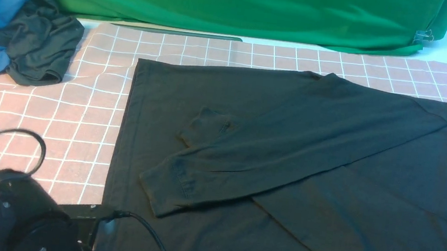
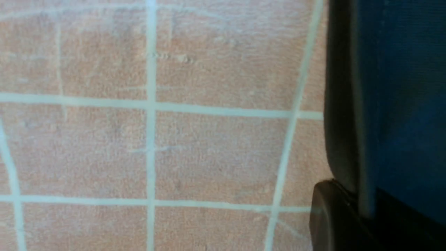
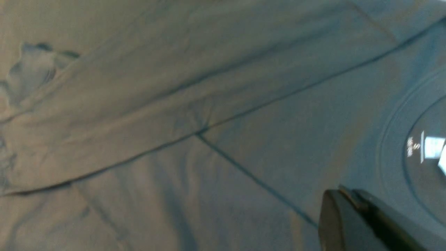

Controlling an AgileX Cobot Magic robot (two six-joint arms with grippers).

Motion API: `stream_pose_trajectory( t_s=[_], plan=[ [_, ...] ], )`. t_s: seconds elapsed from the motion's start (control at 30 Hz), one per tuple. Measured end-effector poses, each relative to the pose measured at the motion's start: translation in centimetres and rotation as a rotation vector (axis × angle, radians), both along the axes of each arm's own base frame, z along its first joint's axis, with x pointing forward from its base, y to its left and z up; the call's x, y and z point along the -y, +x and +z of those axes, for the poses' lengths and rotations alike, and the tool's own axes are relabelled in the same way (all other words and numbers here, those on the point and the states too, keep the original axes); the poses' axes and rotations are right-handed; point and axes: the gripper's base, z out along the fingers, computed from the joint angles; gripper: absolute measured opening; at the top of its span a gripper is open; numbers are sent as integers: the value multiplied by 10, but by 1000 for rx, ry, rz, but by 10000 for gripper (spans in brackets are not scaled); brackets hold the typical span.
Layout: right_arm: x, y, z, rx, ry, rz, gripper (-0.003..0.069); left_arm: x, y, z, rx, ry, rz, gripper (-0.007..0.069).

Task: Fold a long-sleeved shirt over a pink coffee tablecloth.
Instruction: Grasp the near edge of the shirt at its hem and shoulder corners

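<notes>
Much open pink coffee tablecloth [image 1: 78, 125] flanks the hem of the long-sleeved shirt [image 1: 169, 80]; right jaws closed, left jaws unclear.

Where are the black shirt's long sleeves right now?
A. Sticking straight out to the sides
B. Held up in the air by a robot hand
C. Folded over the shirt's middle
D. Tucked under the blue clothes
C: in the front view both sleeves lie flat and crossed over the body of the long-sleeved shirt.
</notes>
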Motion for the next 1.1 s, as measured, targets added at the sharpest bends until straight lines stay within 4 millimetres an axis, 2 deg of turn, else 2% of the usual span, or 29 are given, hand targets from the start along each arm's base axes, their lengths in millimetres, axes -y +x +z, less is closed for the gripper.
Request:
stream_pose_trajectory(
  t_s=[0.13,0.27,0.47,0.63,0.7,0.77,0.97,1.1],
  plan=[
    [-2,-10,-13,-47,9,0,38,-7,0,20,23,67,-70,45],
    [-4,-30,-39,-146,11,-9,38,-24,-6,39,103,135,-84,46],
    [-8,-70,-92,-374,17,-85,71,-35,-17,61,202,98,-70,46],
    [-18,-103,-140,-486,2,-91,261,-41,-20,72,285,74,-76,46],
    [-20,-110,-156,-498,-7,-101,330,-42,-20,72,295,75,-78,46],
    [-20,-114,-166,-479,-23,-111,368,-41,-19,73,302,70,-79,46],
    [-16,-111,-180,-424,-58,-142,456,-39,-16,74,338,44,-83,46],
    [-9,-113,-190,-488,-133,-165,530,-39,-16,74,340,42,-84,46]
  ],
)
